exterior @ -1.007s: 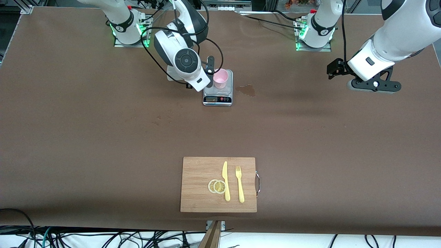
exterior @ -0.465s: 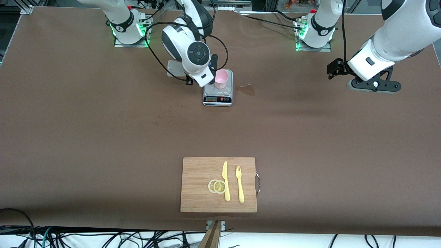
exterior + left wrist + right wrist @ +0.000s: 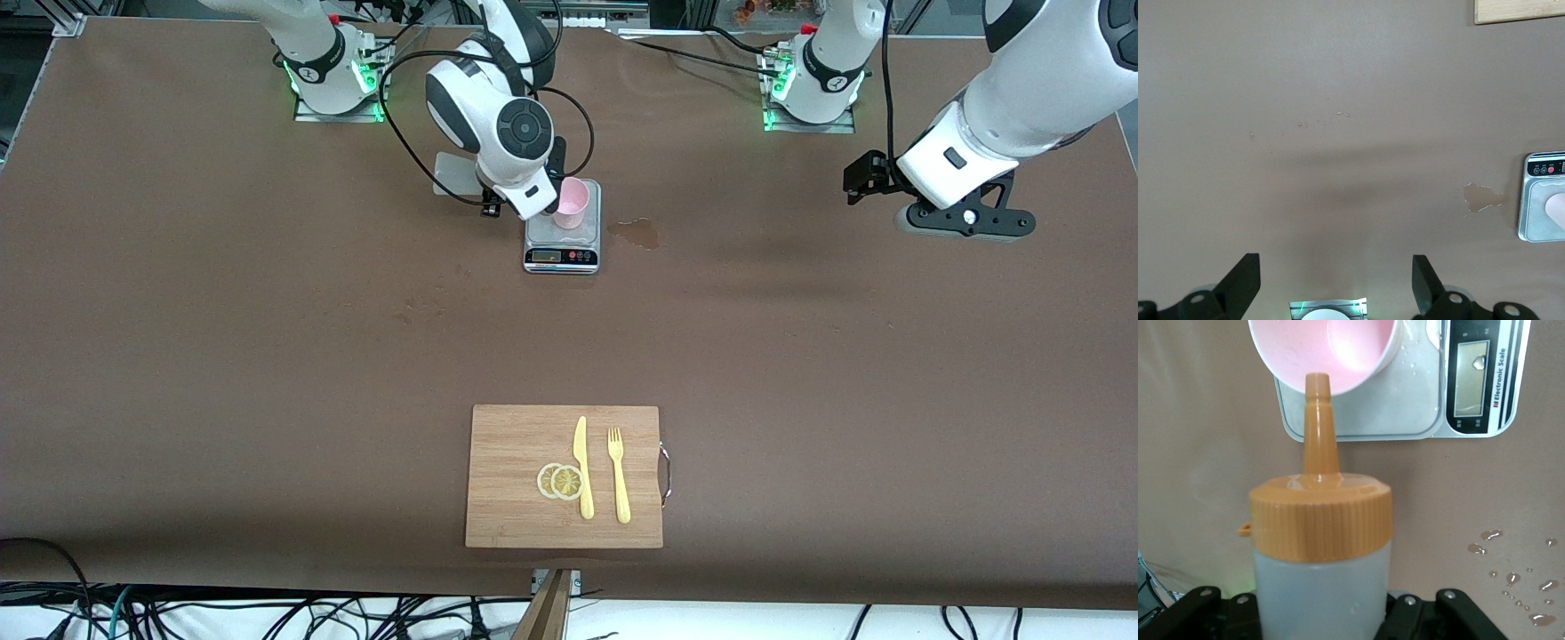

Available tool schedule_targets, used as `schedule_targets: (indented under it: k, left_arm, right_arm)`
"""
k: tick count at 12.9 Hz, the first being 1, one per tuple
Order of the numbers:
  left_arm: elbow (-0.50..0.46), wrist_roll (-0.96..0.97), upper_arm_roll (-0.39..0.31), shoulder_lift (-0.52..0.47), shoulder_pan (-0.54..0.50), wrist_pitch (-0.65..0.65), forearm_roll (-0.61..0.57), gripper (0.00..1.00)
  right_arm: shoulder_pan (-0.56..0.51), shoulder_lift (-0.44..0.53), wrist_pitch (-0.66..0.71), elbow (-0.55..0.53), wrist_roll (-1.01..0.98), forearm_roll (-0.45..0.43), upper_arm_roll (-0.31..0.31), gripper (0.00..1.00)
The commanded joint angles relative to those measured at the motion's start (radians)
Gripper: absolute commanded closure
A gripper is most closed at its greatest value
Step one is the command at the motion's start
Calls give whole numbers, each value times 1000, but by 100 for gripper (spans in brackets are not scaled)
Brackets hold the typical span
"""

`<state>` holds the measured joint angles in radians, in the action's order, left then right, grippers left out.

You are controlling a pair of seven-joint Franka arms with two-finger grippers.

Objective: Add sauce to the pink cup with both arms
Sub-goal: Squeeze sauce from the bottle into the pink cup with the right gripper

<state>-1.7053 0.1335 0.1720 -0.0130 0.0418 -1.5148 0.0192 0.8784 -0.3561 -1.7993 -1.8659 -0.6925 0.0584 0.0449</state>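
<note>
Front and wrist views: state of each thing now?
Pink cup: upright on the scale, no sauce visible inside.
Sauce bottle: capped, tipped, nozzle at the cup's rim.
Right gripper: shut on the bottle.
Left gripper: open, empty, waiting over bare table.
Scale: display blank.

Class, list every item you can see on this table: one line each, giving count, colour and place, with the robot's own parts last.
cup: 1, pink, on the scale.
scale: 1, silver, between the arm bases.
sauce: 1, whitish with orange cap, nozzle aimed at the cup.
stain: 1, wet patch, beside the scale.
board: 1, wooden, nearest the front camera.
knife: 1, yellow, on the board.
fork: 1, yellow, beside the knife.
lemon slices: 2, yellow, on the board.
right gripper: black, shut on the sauce, by the cup.
left gripper: black, open, waits over bare table.
</note>
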Motion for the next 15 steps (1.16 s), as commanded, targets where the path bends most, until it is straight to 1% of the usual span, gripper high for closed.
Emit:
schedule_targets:
  k: [1, 5, 9, 15]
  left_arm:
    - [7, -20, -3, -8, -2, 15, 18, 0]
    - [7, -20, -3, -8, -2, 15, 18, 0]
    - [7, -20, -3, -8, -2, 15, 18, 0]
    - [7, -20, -3, -8, -2, 15, 18, 0]
  right_arm:
    - [14, -41, 66, 83, 27, -38, -4, 100]
    - [34, -56, 86, 108, 44, -74, -4, 100]
    - [40, -90, 138, 172, 45, -89, -4, 100]
    - [30, -84, 135, 165, 45, -71, -2, 100]
